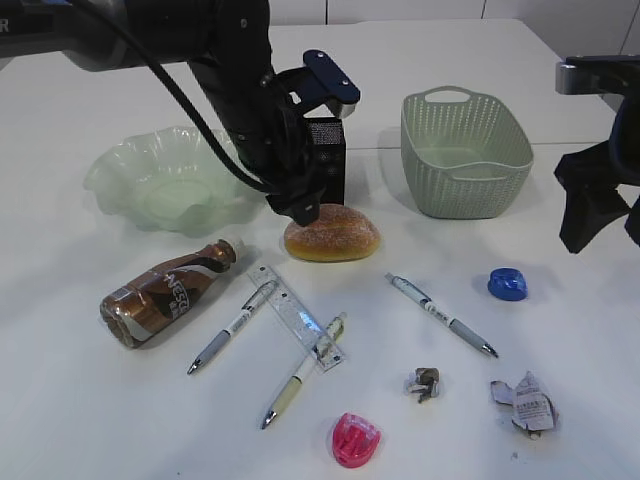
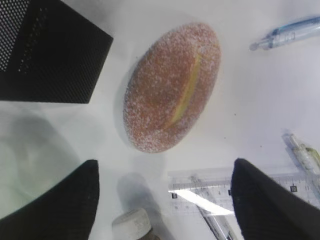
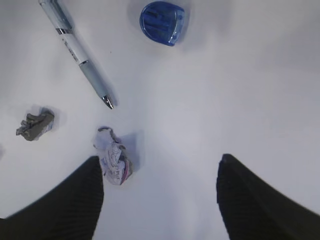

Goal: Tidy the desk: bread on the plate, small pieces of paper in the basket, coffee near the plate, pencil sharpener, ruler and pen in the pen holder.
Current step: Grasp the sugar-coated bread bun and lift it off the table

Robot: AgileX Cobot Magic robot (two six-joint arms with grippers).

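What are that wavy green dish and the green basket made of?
The dish looks like translucent pale green glass or plastic: light shows through its scalloped rim. The basket looks like matte moulded plastic, with a woven pattern of small holes.

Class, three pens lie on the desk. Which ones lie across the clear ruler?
The pen nearest the pink sharpener: its upper end rests over the ruler. The left pen crosses the ruler too; the right pen lies well apart.

The exterior camera is looking down at a slant across the whole table (image 1: 560, 330). The left wrist camera is hovering close above the bread (image 2: 172, 87), the right one higher over the blue sharpener (image 3: 161, 22); both things are showing outside too.
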